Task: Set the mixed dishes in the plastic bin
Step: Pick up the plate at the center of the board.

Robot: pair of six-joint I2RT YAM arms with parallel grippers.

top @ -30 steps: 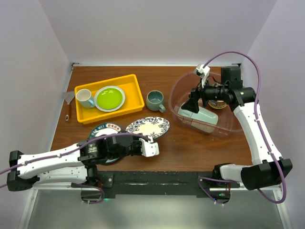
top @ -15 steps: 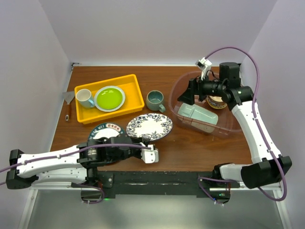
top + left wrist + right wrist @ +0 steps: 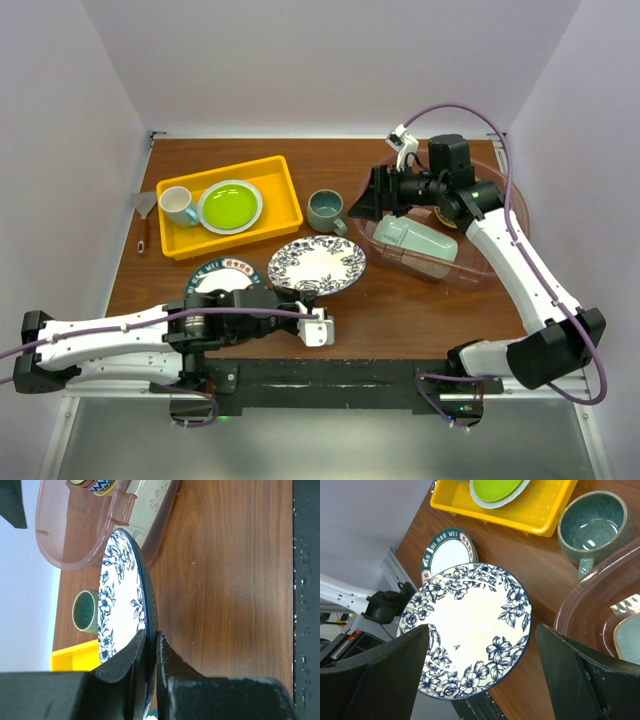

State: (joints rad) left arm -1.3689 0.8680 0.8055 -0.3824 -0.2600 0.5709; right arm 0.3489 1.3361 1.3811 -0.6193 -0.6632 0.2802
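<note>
Wood, brown and smooth, made the top of the bench (image 3: 420,310). The biggest thing on it was the plastic bin (image 3: 480,270), see-through and a little pink, by the right edge. The right claw (image 3: 366,205) hung over the bin's left rim with its fingers spread wide and nothing in them. A yellow tray (image 3: 292,195) sat near the far left corner. The blue-patterned plate (image 3: 322,263) was held up over about the middle of the bench, outside the bin. The left claw (image 3: 148,639) was clenched on the plate's near rim. A mint-green tray (image 3: 415,243) lay inside the bin. A white plate with a green rim (image 3: 225,272) lay flat just left of the blue plate. A grey-green mug (image 3: 325,209) stood between the yellow tray and the bin.
</note>
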